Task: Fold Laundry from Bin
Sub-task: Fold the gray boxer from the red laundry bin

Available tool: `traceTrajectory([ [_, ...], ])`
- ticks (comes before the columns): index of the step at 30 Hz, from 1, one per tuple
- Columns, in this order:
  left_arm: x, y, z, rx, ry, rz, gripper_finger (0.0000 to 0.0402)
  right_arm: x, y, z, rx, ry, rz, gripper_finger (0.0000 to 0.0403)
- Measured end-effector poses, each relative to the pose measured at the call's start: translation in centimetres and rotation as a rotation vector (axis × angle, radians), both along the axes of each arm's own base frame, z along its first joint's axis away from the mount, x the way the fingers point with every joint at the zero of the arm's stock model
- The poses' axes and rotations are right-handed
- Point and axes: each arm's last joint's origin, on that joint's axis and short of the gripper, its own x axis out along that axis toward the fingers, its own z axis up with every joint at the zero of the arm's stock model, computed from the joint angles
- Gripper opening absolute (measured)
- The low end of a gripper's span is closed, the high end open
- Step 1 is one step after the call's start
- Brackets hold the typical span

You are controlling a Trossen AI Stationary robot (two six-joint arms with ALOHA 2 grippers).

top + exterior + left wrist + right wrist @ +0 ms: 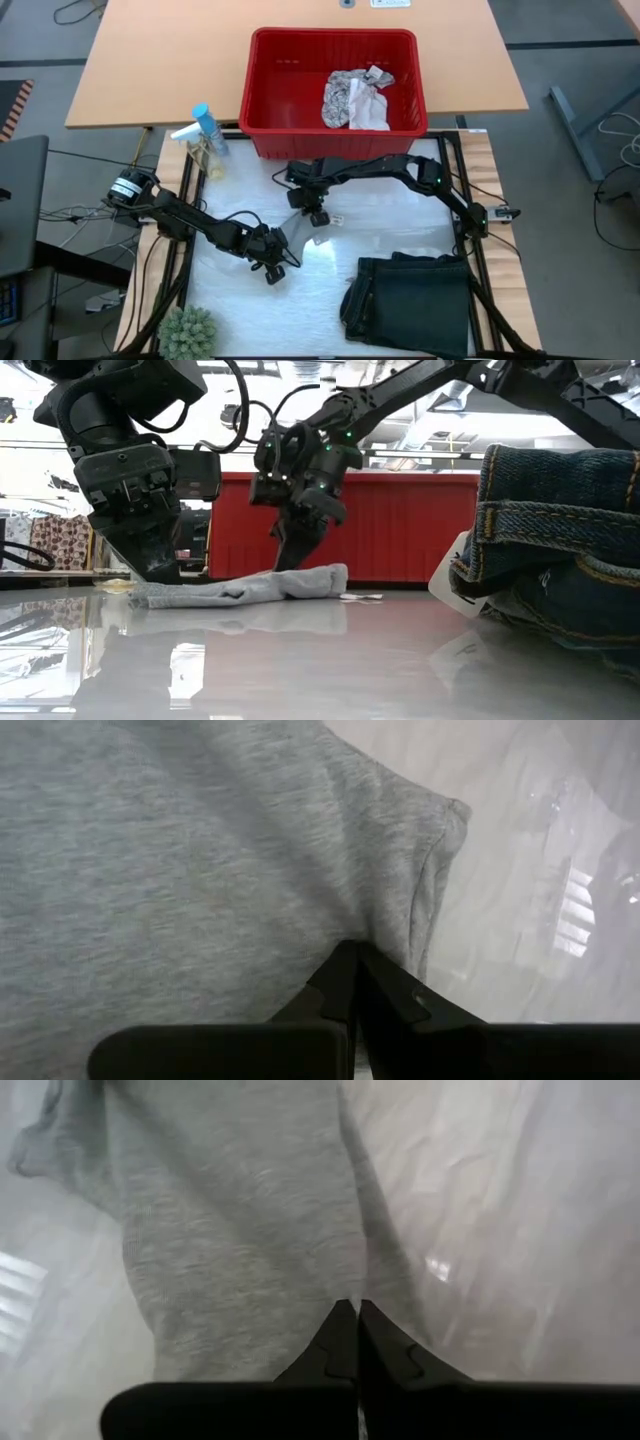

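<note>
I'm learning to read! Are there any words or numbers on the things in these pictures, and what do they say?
No words can be read here.
Spray bottle: no label can be made out.
White sign at the far table edge: print too small to read.
White tag on the folded jeans: looks blank.
Red bin and grey cloth: no writing shows.

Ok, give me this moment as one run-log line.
left gripper: shut on grey cloth | right gripper: shut on grey cloth | bin: holds patterned cloth | dark garment: folded on table
</note>
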Motion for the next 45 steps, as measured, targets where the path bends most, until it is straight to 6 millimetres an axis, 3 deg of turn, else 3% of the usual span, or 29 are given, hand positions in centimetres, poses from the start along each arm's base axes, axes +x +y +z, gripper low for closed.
traceTrajectory([
  [9,0.0,0.0,0.0,0.002,-0.002,-0.001,0.0,0.3,-0.2,0.5,-0.035,-0.042,-0.02,0.0023],
  [20,0.1,0.0,0.0,-0.005,-0.007,0.011,0.0,1.1,-0.2,0.4,-0.055,-0.114,-0.004,0.0059],
  [24,0.1,0.0,0.0,-0.001,-0.007,0.003,0.0,1.5,-0.2,0.8,-0.067,-0.16,-0.001,0.0098],
  [29,0.1,0.0,0.0,-0.002,-0.007,0.004,0.0,1.9,-0.7,2.2,-0.078,-0.207,-0.025,0.0176],
  [34,0.1,0.0,0.0,-0.01,-0.007,0.022,0.0,2.2,-1.3,4.6,-0.077,-0.233,-0.034,0.0228],
  [37,0.1,0.0,0.0,-0.019,-0.006,0.036,0.0,1.3,-1.6,6.2,0.012,-0.16,-0.004,0.0228],
  [40,0.0,0.0,0.0,-0.014,-0.005,0.027,0.0,0.2,-1.1,7.1,0.207,-0.082,0.052,0.0209],
  [42,0.0,0.0,0.0,-0.006,-0.006,0.017,0.0,-0.4,-0.7,6.9,0.3,-0.027,0.083,0.0192],
  [45,0.0,0.0,0.0,0.001,-0.005,0.005,0.0,-0.7,-0.2,5.4,0.306,0.015,0.102,0.0163],
])
